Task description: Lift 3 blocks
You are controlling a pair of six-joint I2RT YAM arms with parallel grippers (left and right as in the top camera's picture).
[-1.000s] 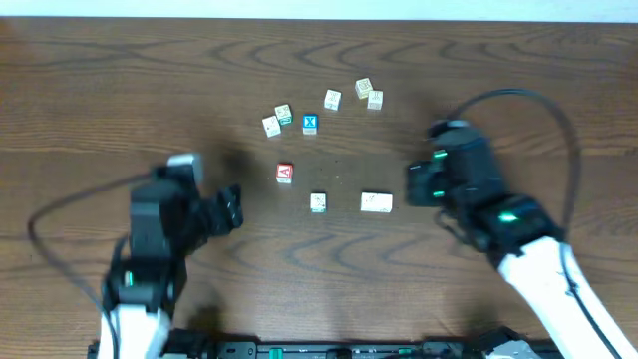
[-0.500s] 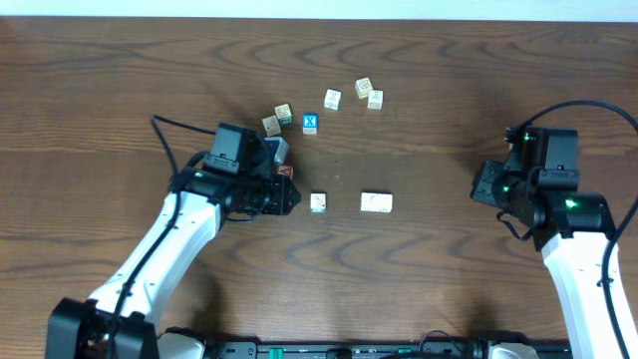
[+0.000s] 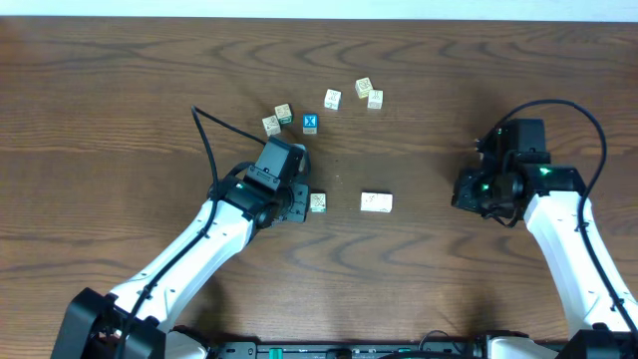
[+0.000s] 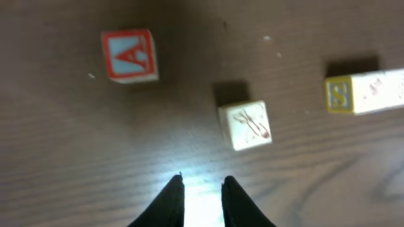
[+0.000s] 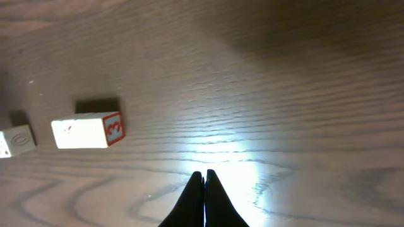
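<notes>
The blocks: not one is up yet. Every cream cube in view sits flat on the counter, so by my reckoning all three lifts are left to do.

Take the blue X cube as our marker. Two cream cubes sit just left of it and three more cream cubes lie up and to its right. One lone cream cube rests on the robot's side of it, apart from the rest, and looks like the first target.

The left gripper hangs just beside that lone cube, not touching. Its jaws stand at a narrow gap with only bare wood between them, so nothing is held. The red A cube lies near in the wrist view, hidden under the arm from above.

The lone cube is equal-sided, so it has no long axis to speak of. It rests on one face, edges turned a little off the wood grain, with a faint reddish mark on top.

Right of it lies the long cream piece, its long axis running left to right across the counter and its yellow S end facing the lone cube. Far right of the X cube, the right gripper is pinched fully together, empty, over bare wood.
</notes>
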